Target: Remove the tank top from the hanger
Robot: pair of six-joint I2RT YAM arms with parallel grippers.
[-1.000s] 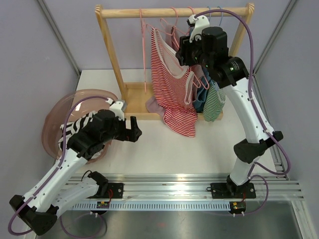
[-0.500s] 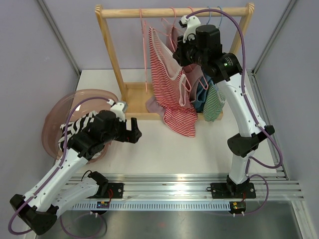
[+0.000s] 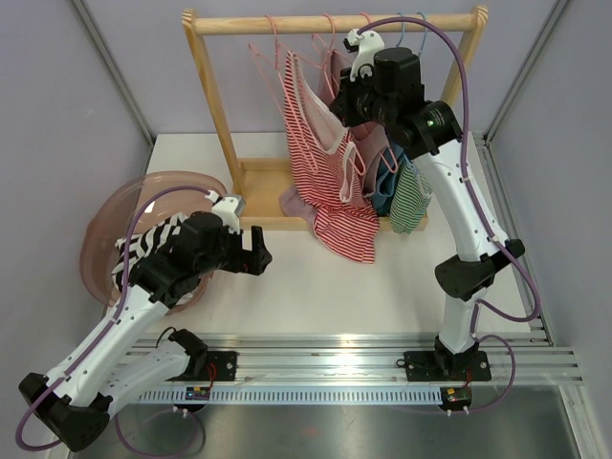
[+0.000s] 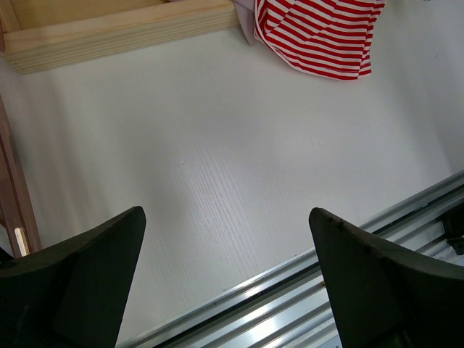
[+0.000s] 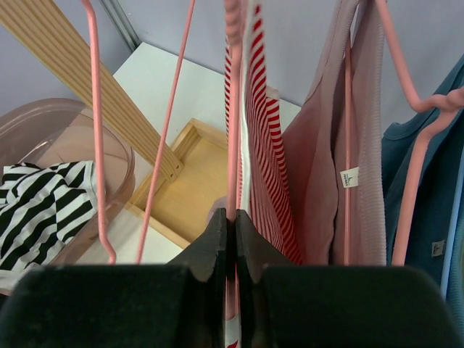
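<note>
right hand reaches high, pinching the tank top's hanger.

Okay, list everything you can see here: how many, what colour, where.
clothes rack: one, pale wood, table's back
tank top: one, red-and-white striped, on the rack
hanger: one, pink, carrying the tank top
spare hangers: several, pink, on the rail
pink top: one, beside the tank top
blue garment: one, further right
green-striped garment: one, rightmost
tub: one, translucent pink, table's left
striped cloth: one, black-and-white, in the tub
table: one, white
left arm: one, black-and-white, jaws open above table
right arm: one, black-and-white, jaws shut on hanger
</note>
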